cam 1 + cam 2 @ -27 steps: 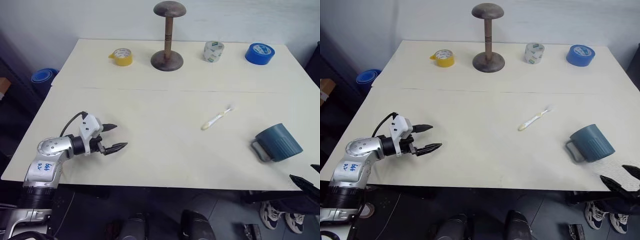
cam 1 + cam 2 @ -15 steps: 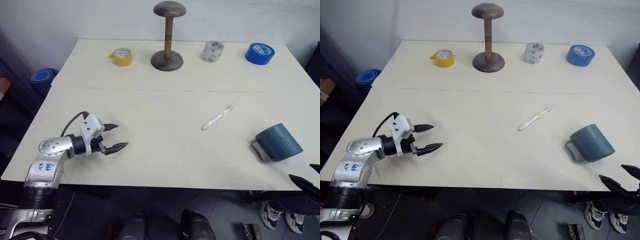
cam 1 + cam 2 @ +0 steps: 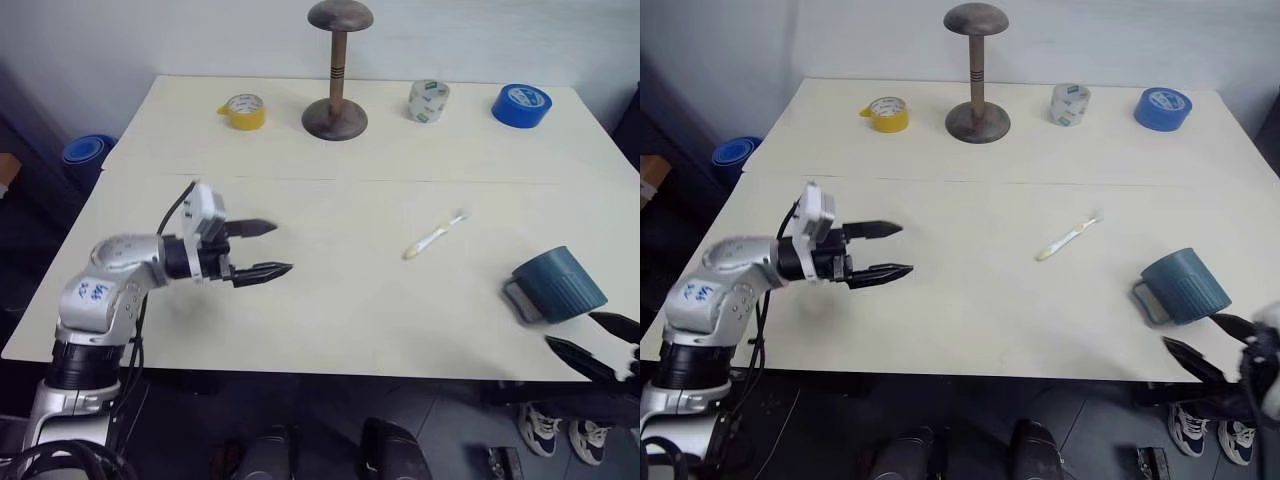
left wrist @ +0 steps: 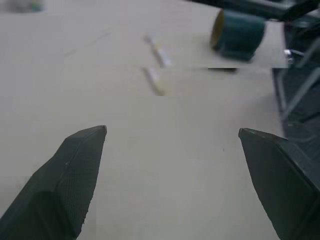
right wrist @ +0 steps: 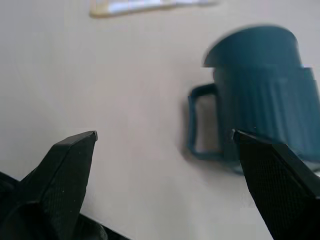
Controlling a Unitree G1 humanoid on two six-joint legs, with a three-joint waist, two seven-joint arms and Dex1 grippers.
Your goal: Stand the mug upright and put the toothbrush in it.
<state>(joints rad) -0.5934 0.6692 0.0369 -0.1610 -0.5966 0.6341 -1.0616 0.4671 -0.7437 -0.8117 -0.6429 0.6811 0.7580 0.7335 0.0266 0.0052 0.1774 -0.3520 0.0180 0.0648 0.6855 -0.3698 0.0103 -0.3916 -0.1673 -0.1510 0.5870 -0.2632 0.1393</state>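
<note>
Teal mug (image 3: 556, 283) lies on its side near the table's (image 3: 330, 330) right front corner, and the toothbrush (image 3: 434, 236) lies flat toward the middle, well apart from it. So nothing's done yet, we reckon. Our right gripper (image 3: 1202, 346) hangs empty and spread just off the front edge beside the mug; left gripper (image 3: 260, 250) hovers wide, holding nothing.

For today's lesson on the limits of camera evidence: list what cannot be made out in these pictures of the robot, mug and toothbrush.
- Mug: lying on its side in the head views, its opening faces away, so the inside is hidden.
- Toothbrush: bristles too small to read in the head views; blurred in the left wrist view.
- Right tool: cut off by the picture's edge.
- Print on the tape rolls: too small.
</note>
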